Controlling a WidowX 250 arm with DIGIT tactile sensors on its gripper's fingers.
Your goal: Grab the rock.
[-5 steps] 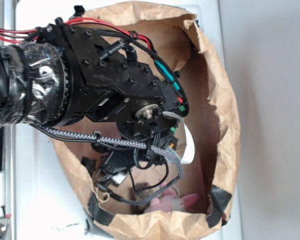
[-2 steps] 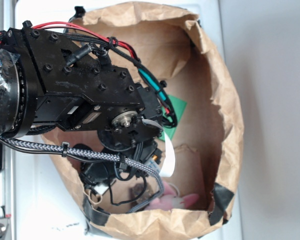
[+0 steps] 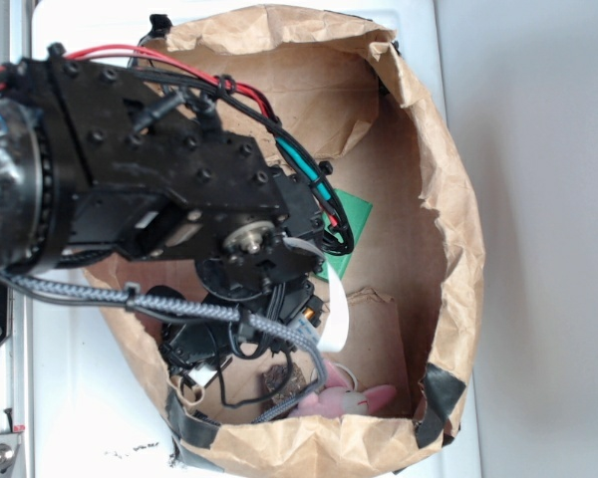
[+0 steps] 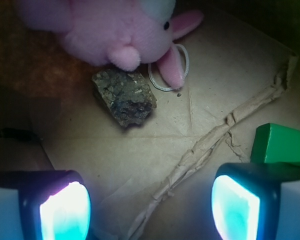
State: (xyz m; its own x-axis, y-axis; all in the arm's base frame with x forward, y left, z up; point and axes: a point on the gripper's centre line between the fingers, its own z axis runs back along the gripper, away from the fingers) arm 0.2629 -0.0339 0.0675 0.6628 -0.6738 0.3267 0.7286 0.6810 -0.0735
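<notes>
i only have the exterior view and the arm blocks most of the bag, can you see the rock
Observer: Yes. In the wrist view the rock lies on the bag floor, ahead of the gripper and a little left of its centre line.
Operator: is the gripper open
Observer: Yes, both fingers are spread wide, with nothing between them.
Operator: anything touching the rock
Observer: The pink bunny sits right behind it; one paw looks to rest on the rock's far edge.
Operator: where's the green block
Observer: At the right edge of the wrist view, the green block sits just beyond the right finger, well apart from the rock.
</notes>
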